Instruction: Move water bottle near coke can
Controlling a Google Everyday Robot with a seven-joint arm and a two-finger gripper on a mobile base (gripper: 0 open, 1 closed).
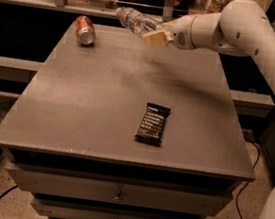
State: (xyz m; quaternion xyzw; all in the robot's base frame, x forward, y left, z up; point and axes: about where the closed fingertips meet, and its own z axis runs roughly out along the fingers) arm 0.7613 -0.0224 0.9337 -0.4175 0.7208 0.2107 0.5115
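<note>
Over the far edge of the grey square-topped table, a little right of centre: two-finger gripper on the white arm, clamped on one end of the small clear crinkled plastic water bottle. Bottle held in the air, lying roughly level, free end pointing left. No contact with the tabletop, as far as I can judge.

Short red coke can with silver ends: on its side near the far left corner of the tabletop. Bottle's free end sits up and to the right of it, near but apart.

Flat black snack bar wrapper: middle-right of the tabletop, well apart from both, clear of the route.

Progress, by my reading: pick-up done, and the carry looks mostly done. Left to do: lower the bottle beside the can, let go, pull the arm away.

Risks: the can lies on its side, so a nudge could roll it. The bottle is round too and may roll once freed.
</note>
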